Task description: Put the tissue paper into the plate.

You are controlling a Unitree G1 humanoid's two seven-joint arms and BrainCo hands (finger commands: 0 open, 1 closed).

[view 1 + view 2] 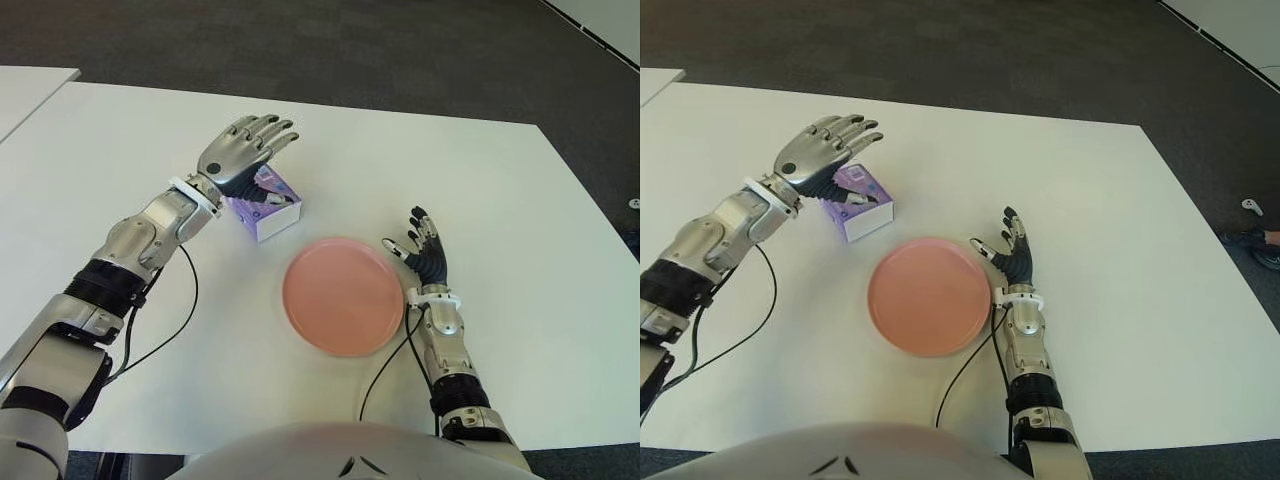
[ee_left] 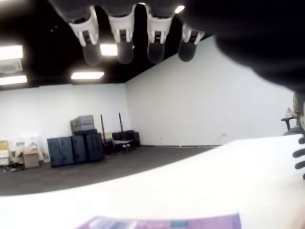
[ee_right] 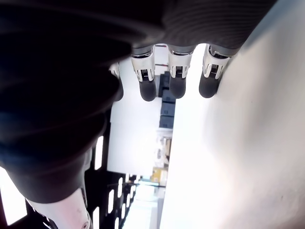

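Left hand (image 1: pixel 245 150), fingers spread and empty, hovers directly above the tissue paper (image 1: pixel 266 205), just left of the plate (image 1: pixel 343 295). Right hand (image 1: pixel 422 250), relaxed, lies right of the plate.

Left hand (image 1: pixel 825 150) apparently above tissue pack (image 1: pixel 860 205)

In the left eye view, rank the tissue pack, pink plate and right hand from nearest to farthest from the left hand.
1. Tissue pack, directly beneath the open left hand.
2. Pink plate, toward the table's middle.
3. Right hand, past the plate's right edge.
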